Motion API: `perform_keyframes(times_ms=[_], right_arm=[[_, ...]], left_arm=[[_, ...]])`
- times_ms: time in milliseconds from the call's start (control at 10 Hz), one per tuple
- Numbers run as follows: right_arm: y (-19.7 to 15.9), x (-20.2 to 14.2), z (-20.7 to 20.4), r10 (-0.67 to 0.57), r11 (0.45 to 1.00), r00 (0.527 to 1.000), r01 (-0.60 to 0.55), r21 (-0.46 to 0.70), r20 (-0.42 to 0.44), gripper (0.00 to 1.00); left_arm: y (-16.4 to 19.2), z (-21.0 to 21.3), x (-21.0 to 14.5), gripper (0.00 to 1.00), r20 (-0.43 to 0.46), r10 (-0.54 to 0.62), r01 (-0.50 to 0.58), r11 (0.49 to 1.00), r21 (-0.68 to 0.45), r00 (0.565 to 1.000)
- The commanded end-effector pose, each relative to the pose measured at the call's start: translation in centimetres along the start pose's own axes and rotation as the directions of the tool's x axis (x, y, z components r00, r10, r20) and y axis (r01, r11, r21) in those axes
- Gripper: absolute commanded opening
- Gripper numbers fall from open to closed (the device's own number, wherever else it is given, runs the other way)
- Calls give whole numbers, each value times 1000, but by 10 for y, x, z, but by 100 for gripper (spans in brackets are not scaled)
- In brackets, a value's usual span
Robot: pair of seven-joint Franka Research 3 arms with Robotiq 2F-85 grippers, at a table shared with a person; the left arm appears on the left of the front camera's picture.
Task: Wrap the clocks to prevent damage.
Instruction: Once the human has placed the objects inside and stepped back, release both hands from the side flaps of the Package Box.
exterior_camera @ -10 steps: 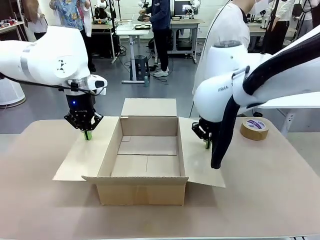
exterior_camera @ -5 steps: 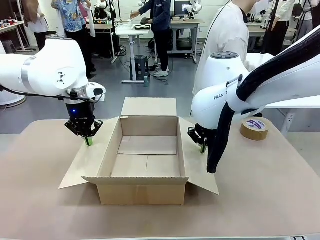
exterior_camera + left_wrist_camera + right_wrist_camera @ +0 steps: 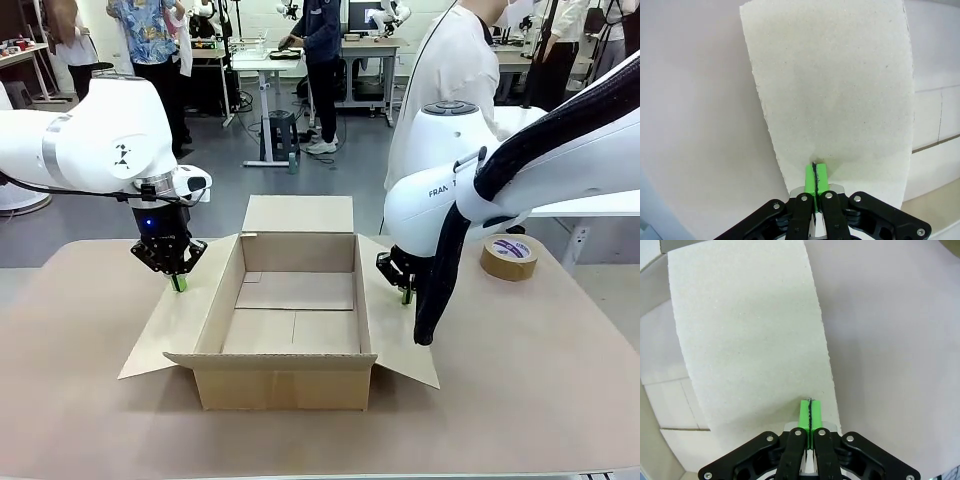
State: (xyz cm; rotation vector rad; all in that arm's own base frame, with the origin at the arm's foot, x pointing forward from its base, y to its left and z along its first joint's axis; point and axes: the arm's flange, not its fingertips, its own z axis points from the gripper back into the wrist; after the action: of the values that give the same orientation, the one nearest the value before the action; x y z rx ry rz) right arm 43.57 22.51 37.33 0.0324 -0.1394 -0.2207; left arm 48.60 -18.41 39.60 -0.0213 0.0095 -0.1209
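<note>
No clocks are in view. An open cardboard box stands in the middle of the table, empty inside. My left gripper is shut, its green tips pressing on the box's left side flap. In the left wrist view, the shut gripper meets that flap near its edge. My right gripper is shut too, tips down on the right side flap. The right wrist view has the closed gripper on that flap. Neither holds anything.
A roll of brown tape lies on the table at the back right. A person in a white top stands at the far side behind the right arm. The box's rear flap stands up. Bare table surrounds the box.
Both grippers have gone down a little, pushing the side flaps further outward and down. Little has moved in the last half second.
</note>
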Motion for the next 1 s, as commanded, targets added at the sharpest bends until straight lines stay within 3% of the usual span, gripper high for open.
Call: perform_keyframes(times_ms=[0,900], right_arm=[[1,-2,-3,3,1000,1000,-3,-1,-4,1],[1,-2,-3,3,1000,1000,-3,-1,-4,1]], left_arm=[[1,0,0,0,-7,-4,4,1000,15,1000],[1,0,0,0,-7,-4,4,1000,15,1000]])
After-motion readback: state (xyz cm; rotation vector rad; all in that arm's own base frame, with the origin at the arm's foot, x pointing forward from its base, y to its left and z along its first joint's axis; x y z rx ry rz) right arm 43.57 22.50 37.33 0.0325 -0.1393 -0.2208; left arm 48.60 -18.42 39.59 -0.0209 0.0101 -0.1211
